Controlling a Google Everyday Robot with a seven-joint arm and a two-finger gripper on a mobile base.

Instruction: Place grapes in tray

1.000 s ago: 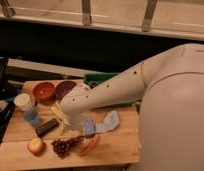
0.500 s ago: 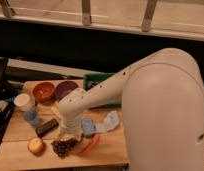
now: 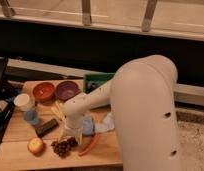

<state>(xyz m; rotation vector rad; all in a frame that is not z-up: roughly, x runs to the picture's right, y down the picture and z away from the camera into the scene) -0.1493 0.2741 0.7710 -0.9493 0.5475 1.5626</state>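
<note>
The grapes [image 3: 63,146], a dark reddish-purple bunch, lie on the wooden table [image 3: 17,131] near its front edge, between a yellow-red apple [image 3: 35,145] and a red chili [image 3: 90,144]. My gripper [image 3: 68,135] hangs at the end of the white arm, directly above the grapes and very close to or touching their top. The green tray [image 3: 97,79] stands at the table's back; only its left corner shows, the rest is hidden behind my arm.
A red bowl [image 3: 44,91] and a purple bowl [image 3: 67,90] stand at the back left. A white cup [image 3: 23,101], a blue object [image 3: 30,117], a dark bar [image 3: 46,127], yellow sticks [image 3: 57,111] and a pale blue packet [image 3: 102,123] lie around the gripper.
The arm's bulk has swung left and now covers more of the table's right side. The gripper has come down and left, closer to the grapes. The grapes have not moved.
</note>
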